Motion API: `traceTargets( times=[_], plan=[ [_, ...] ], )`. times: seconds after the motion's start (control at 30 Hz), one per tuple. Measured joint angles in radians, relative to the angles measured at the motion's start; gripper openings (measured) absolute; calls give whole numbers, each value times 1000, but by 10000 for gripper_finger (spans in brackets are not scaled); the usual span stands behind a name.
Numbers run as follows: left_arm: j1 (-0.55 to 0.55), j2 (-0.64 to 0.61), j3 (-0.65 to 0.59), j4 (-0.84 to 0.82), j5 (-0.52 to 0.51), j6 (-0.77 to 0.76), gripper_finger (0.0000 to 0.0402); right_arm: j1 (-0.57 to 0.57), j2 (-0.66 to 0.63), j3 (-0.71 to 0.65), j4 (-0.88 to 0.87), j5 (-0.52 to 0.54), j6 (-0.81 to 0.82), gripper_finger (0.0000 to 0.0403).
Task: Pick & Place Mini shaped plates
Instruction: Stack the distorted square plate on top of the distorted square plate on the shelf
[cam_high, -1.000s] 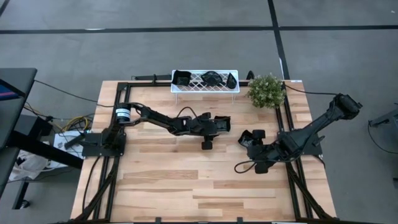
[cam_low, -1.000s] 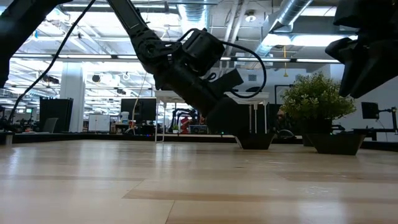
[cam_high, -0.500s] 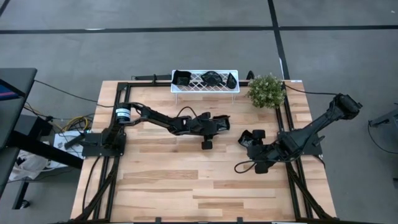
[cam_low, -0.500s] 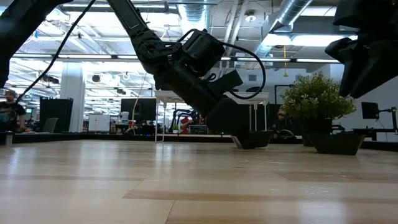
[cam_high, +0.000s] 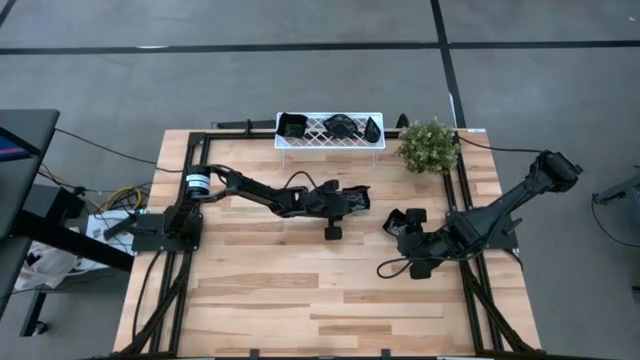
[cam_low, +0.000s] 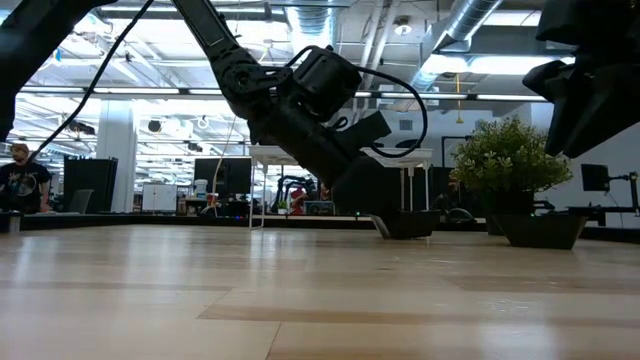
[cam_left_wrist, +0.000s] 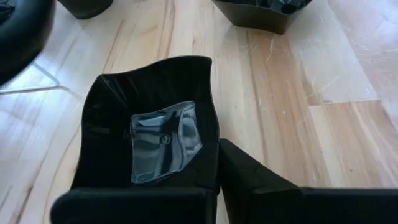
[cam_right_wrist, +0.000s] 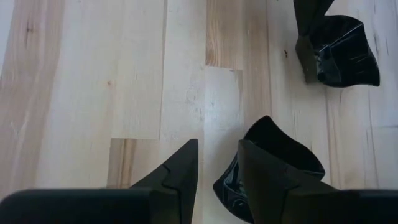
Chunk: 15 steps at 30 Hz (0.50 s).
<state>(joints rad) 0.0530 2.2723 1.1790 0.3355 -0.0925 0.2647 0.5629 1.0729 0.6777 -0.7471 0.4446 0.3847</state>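
Near the table's middle I had the left gripper (cam_left_wrist: 214, 186) low over the wood, its fingers pinching the rim of a square black plate (cam_left_wrist: 152, 140) — one wall between them. The right gripper (cam_right_wrist: 217, 171) sat further right, fingers parted, above another black plate (cam_right_wrist: 273, 158), not yet gripping it; three more plates lay in the white rack (cam_high: 330, 143) at the far edge. My worry was the glossy rim — a thin one-wall pinch could let the plate swing or slip if lifted quickly.
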Motion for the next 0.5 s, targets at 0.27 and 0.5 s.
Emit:
traceTargets(
  times=[0.27, 0.5],
  plan=[
    [-20, -68, 0, -45, -29, 26, 8, 0, 0, 0, 0, 0, 0, 108],
    [-77, -166, -5, -97, -62, 73, 7, 0, 0, 0, 0, 0, 1, 108]
  ],
)
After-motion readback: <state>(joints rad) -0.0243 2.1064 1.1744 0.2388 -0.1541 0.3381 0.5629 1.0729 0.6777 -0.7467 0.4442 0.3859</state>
